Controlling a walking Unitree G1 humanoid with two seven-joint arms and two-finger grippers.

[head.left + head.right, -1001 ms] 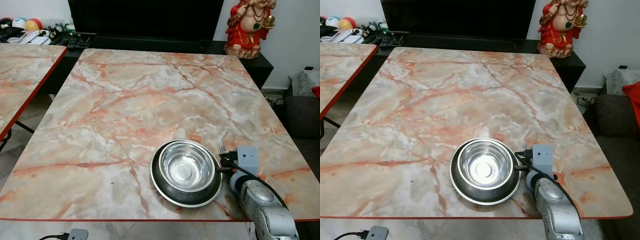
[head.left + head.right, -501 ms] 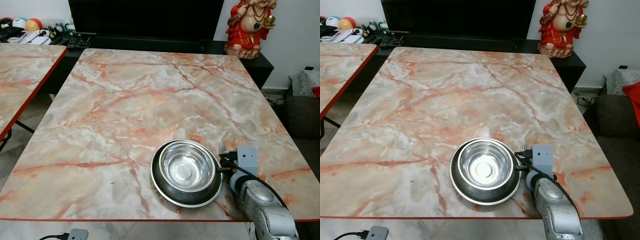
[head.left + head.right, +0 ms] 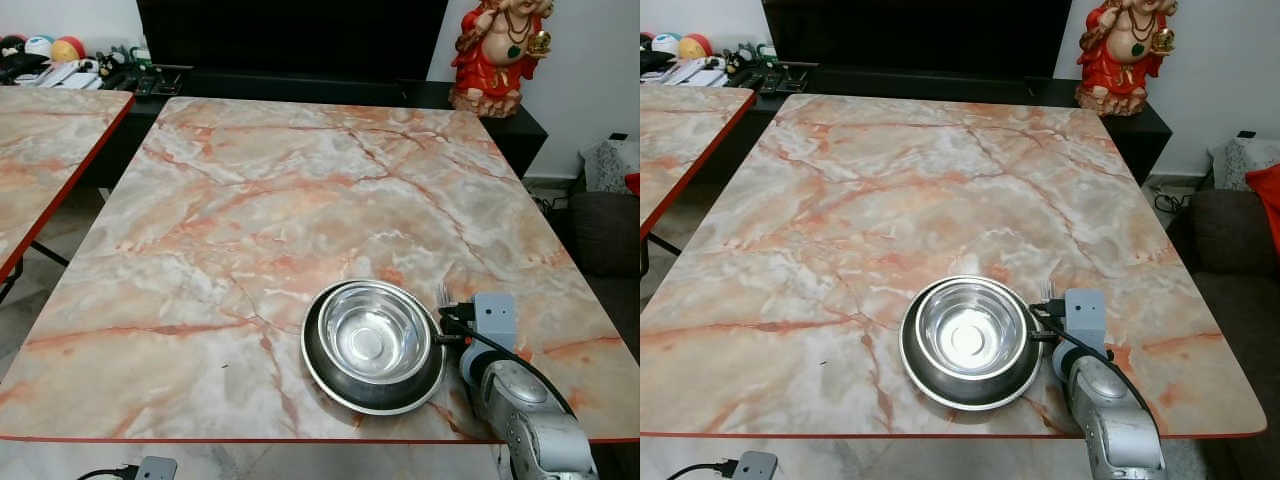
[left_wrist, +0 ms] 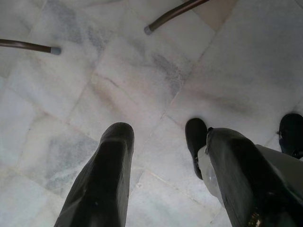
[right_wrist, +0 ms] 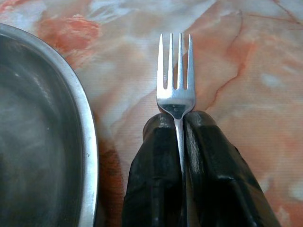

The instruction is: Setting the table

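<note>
A steel bowl sits inside a round steel plate near the front right of the marble table. Just right of the plate, my right gripper is shut on a silver fork. The fork's tines point away from me, low over the tabletop beside the plate rim. Its handle is hidden between the black fingers. My left gripper hangs open below the table, over pale floor tiles.
A red and gold statue stands on the dark cabinet behind the table. A second marble table is at the left. A dark sofa is at the right. Two chair legs rest on the floor.
</note>
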